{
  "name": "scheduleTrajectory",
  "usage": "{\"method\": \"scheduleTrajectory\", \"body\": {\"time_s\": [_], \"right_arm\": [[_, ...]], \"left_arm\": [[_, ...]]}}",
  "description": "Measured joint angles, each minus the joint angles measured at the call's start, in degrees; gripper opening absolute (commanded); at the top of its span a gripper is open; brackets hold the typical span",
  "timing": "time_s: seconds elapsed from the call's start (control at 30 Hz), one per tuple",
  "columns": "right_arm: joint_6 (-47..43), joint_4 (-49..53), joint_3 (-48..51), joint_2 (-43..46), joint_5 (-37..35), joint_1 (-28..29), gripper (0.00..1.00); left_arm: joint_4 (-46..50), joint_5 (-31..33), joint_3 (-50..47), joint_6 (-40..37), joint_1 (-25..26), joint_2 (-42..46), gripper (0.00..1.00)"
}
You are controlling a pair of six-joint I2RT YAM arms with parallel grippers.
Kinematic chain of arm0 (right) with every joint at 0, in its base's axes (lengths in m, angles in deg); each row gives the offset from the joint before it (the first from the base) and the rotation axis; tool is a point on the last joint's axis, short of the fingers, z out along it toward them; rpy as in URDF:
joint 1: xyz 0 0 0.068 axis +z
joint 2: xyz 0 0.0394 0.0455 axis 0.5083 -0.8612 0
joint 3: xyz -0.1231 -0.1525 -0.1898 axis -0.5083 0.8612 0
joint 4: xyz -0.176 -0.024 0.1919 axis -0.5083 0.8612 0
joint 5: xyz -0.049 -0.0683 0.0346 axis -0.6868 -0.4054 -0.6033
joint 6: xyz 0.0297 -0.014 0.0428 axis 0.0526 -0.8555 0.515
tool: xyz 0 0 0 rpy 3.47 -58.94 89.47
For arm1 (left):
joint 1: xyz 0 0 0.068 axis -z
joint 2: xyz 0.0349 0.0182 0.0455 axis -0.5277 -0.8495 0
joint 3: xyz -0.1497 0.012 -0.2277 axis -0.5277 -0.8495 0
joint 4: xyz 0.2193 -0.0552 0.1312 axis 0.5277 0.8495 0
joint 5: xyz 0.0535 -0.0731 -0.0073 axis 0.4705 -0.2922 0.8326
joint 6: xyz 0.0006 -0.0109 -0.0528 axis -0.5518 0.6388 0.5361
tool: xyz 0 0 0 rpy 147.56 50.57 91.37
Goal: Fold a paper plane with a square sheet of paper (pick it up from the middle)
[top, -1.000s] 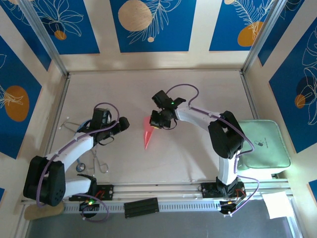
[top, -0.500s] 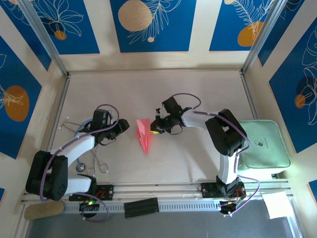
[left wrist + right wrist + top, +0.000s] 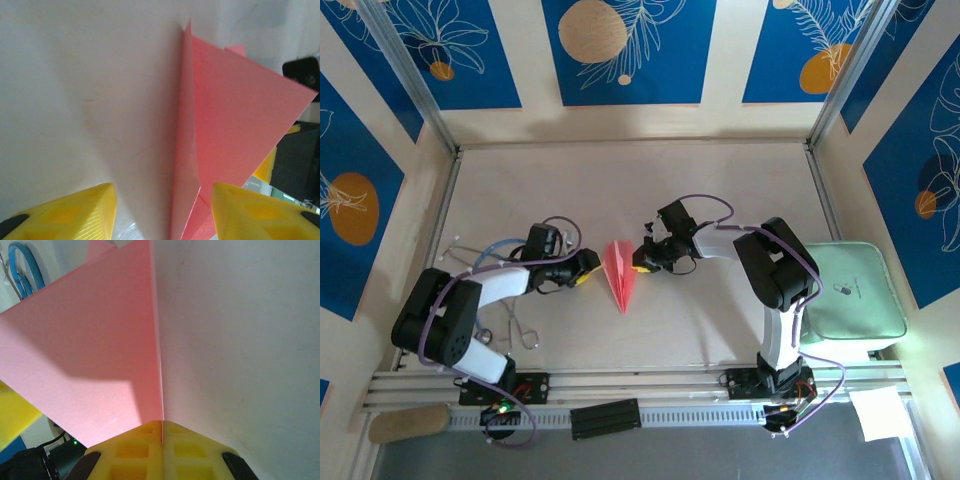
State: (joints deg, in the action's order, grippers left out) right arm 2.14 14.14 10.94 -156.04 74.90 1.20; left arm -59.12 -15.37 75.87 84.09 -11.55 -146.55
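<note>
Pink-red paper, already creased into the paper plane (image 3: pixel 621 277): a narrow dart flat on the surface (image 3: pixel 720 190), nose toward the arm bases, tail away from them.

Just left of the plane: left gripper (image 3: pixel 588 268), jaws about half apart, nothing clamped. In the left wrist view, a raised flap edge of the plane standing between the yellow fingers (image 3: pixel 75 210), apparently touching neither.

Right of the plane, touching it: right gripper (image 3: pixel 642 262), jaws fully closed on the right outer edge, the fold line running straight into the yellow pads (image 3: pixel 135 440).

Step in hand, by judgement: late folding, probably gathering or pressing the wings. Next move: close the left jaws squarely on the flap; avoid pulling the thin paper against the right-hand hold.

Hard to make out: layer count, underside, far tail corners. Well left of the plane: a blue loop handle (image 3: pixel 22 270), cut off.
</note>
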Motion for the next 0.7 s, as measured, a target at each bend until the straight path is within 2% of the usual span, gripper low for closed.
{"method": "scheduleTrajectory", "body": {"time_s": [0.17,0.43,0.53,0.7], "right_arm": [[0.0,-0.1,0.0,0.0,0.0,0.0,0.06],[0.0,-0.1,0.0,0.0,0.0,-0.1,0.06],[0.0,-0.6,0.2,0.0,0.0,-0.4,0.05],[0.1,-1.5,1.5,0.2,0.0,-1.2,0.05]], "left_arm": [[-0.9,-1.6,2.5,0.5,2.3,-4.1,0.34],[-2.4,-1.9,4.7,1.9,2.8,-7.3,0.06],[-1.9,-1.0,4.8,1.7,2.8,-7.3,0.0],[0.2,1.7,4.9,1.5,2.8,-6.5,0.0]]}}
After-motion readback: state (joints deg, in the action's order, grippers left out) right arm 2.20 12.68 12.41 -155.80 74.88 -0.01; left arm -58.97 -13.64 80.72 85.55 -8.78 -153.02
